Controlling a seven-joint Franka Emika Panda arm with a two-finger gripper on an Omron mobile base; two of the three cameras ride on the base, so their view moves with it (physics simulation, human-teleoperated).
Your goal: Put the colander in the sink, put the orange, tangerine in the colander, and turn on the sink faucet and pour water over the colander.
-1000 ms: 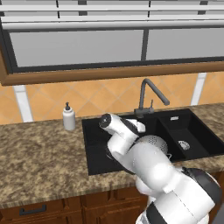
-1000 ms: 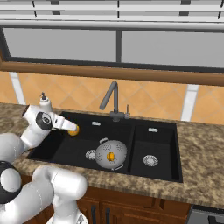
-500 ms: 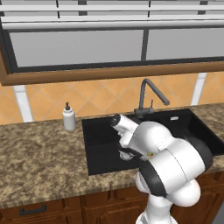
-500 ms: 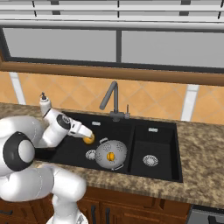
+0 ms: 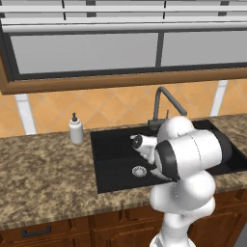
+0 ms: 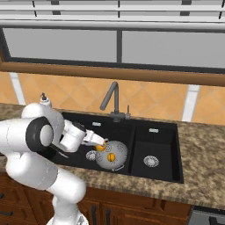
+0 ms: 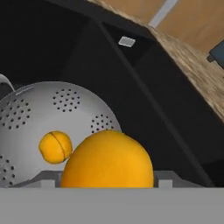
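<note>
Right base view, left to right: white soap pump bottle (image 6: pixel 43 100) stands behind the arm, well back from the gripper (image 6: pixel 100 146), which pinches a round orange fruit (image 6: pixel 100 147) low over the left basin of the black rectangular double-basin sink (image 6: pixel 154 133). Just beyond the fingertips sits the round grey perforated metal colander (image 6: pixel 115 154), already down in that basin, with a smaller orange fruit (image 6: pixel 111 156) inside it. Tall dark grey gooseneck faucet (image 6: pixel 113 100) rises behind and above the gripper; no stream runs from it.

Hand view: the held fruit (image 7: pixel 107 159) bulks large between the fingers, with the colander bowl (image 7: pixel 65 109) ahead and the smaller fruit (image 7: pixel 55 147) lying on its floor. Which fruit is the orange and which the tangerine cannot be told for sure.

Judged progress: colander placed, one fruit in, second fruit about to be released into the bowl; faucet and water left to do.

Surroundings: speckled brown granite counter (image 6: pixel 204 162) around the sink, orange diamond-tiled backsplash (image 6: pixel 154 103), wide wood-framed window (image 6: pixel 88 46) above.
</note>
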